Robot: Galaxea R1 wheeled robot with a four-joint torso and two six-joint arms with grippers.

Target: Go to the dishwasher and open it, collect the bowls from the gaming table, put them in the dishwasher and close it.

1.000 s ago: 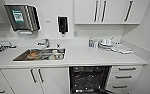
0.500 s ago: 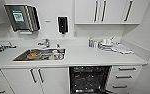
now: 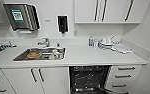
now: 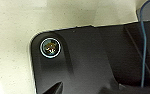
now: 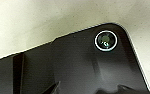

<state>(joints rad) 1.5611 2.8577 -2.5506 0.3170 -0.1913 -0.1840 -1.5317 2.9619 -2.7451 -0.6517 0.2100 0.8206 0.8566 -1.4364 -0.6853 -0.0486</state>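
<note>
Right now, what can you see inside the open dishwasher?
The dishwasher under the countertop stands open on a dark interior with wire racks. Whether any dishes sit in them cannot be made out, and the lower part runs past the head view's edge.

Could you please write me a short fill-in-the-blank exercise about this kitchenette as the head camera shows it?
1. The built-in dishwasher with the dark interior, under the white countertop, stands ____.
2. The stainless-steel sink is set into the countertop to the ____ of the dishwasher.
3. The black soap dispenser hangs on the ____.

Missing words: open; left; wall
</note>
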